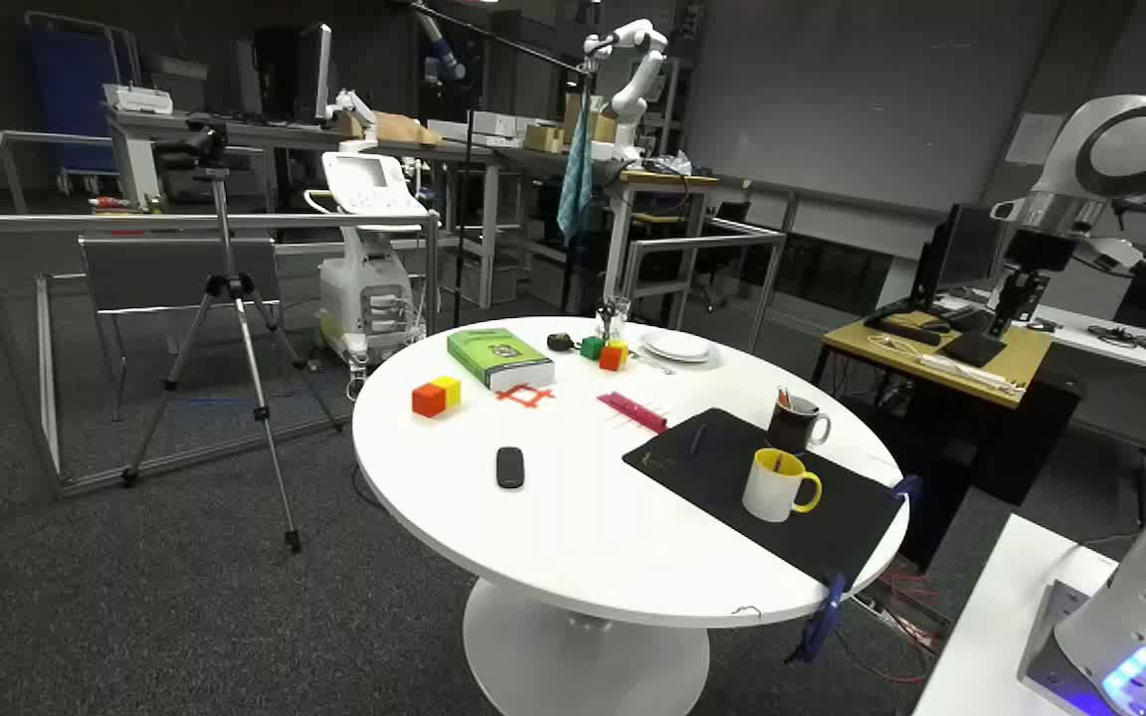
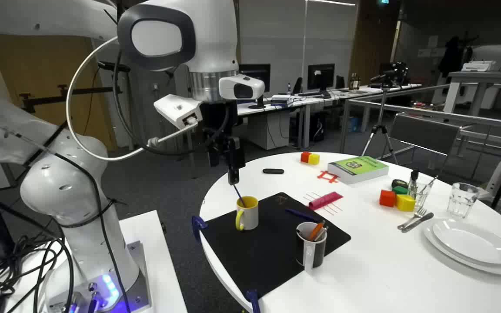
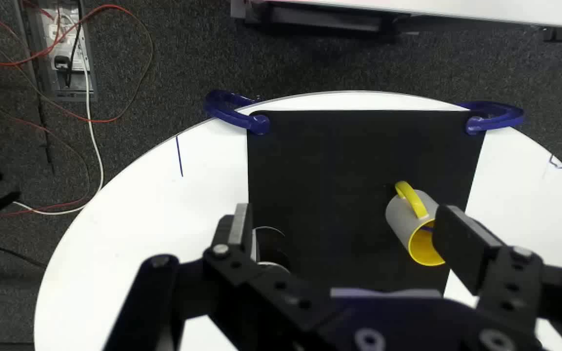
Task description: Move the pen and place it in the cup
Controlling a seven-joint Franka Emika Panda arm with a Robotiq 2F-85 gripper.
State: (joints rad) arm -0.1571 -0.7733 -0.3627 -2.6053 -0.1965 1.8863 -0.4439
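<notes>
Wrist view: black mat (image 3: 330, 165) lies on white table (image 3: 164, 195) above carpet (image 3: 183, 58).

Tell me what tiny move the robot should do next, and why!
I'd probably ease the open, black two-fingered gripper toward the slim dark-blue pen lying on the flat black mat, because it holds nothing and that pen lies outside the white-handled black cylindrical cup.

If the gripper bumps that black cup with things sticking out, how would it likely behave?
The black cup looks rigid and possibly breakable, from its smooth, ceramic-like body. Upright and fairly wide, it might slide before tipping. The orange stick poking above its rim could shift or rattle.
</notes>
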